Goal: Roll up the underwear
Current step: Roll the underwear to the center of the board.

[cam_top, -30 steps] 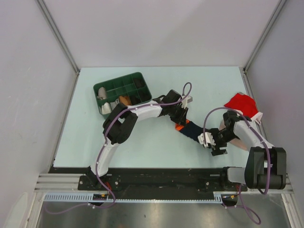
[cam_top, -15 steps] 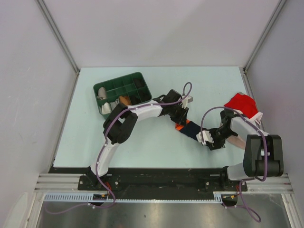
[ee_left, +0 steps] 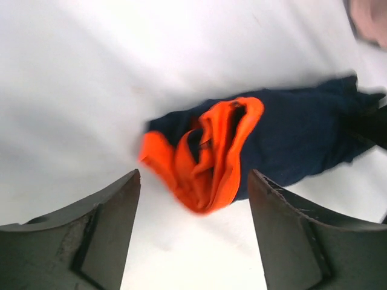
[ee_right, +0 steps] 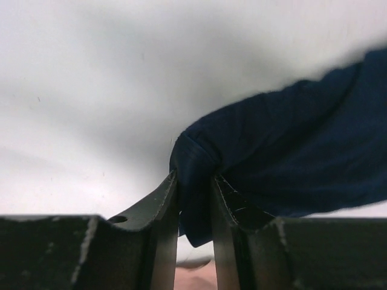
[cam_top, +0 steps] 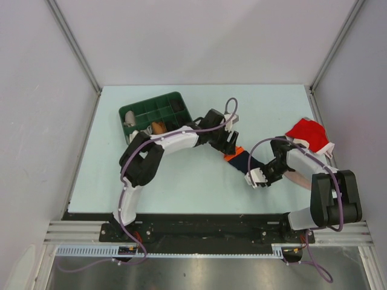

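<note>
A pale green table carried the scene, with a dark green compartment tray near its far left corner, holding a few small items. The left arm arched past the tray's near edge, reaching out to the tray's right. The right arm bent in from farther right of the tray. A red cloth lay well to the right of the tray, by the table's edge. The underwear, navy with orange trim, lay bunched on the table to the right of the tray and nearer the arm bases. A beige-pink cloth showed partly under the right arm, farther right again. The left gripper hung released, fingers spread wide above the garment's orange end, the end closer to the tray. The right gripper was clenched on a fold of navy fabric at the end farther from the tray.
</note>
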{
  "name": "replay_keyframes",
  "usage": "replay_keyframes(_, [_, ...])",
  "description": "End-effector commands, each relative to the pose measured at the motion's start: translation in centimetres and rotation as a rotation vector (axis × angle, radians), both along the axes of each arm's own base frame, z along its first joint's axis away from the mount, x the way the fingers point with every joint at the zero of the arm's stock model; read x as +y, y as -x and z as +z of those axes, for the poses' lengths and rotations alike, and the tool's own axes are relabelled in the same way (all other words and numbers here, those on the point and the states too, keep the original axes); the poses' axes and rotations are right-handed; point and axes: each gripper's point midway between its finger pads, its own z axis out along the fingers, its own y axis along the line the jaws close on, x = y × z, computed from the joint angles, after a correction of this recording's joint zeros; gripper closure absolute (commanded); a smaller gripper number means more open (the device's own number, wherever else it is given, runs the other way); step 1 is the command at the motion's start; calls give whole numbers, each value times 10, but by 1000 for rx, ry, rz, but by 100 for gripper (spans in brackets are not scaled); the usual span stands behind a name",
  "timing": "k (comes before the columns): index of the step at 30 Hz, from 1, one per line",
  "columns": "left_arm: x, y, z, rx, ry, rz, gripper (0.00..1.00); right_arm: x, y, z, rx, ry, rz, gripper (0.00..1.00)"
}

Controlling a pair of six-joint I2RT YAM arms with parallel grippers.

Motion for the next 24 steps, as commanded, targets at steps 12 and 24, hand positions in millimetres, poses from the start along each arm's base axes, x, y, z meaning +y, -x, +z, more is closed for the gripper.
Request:
replay_keyframes(12, [123, -25, 154, -451, 266, 341, 0, 118, 41, 12, 206, -102, -108, 75])
replay_keyframes(24, [140, 93, 98, -330, 437, 46, 4, 168, 59, 10, 411, -112, -303, 78])
